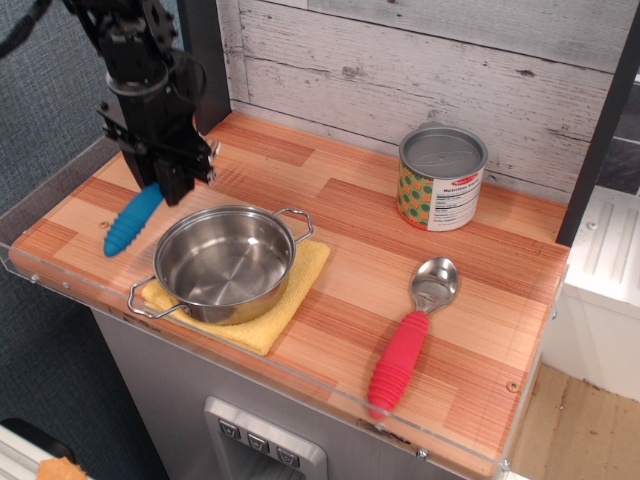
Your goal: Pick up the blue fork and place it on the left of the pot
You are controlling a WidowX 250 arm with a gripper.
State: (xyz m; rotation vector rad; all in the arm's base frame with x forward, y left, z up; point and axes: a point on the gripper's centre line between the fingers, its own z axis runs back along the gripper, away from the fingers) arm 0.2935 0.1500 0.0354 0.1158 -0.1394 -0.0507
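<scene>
The blue fork (pixel 132 220) has its ribbed blue handle slanting down to the left, low over the wooden counter just left of the pot; its tines are hidden inside my gripper. My black gripper (pixel 170 185) is shut on the fork's upper end. The shiny steel pot (pixel 224 263) with two wire loop handles sits on a yellow cloth (pixel 292 295) near the front edge, to the right of the fork.
A printed tin can (pixel 441 178) stands at the back right. A red-handled spoon (pixel 411 339) lies at the front right. A clear acrylic rim (pixel 60 285) borders the counter's left and front edges. A plank wall is behind.
</scene>
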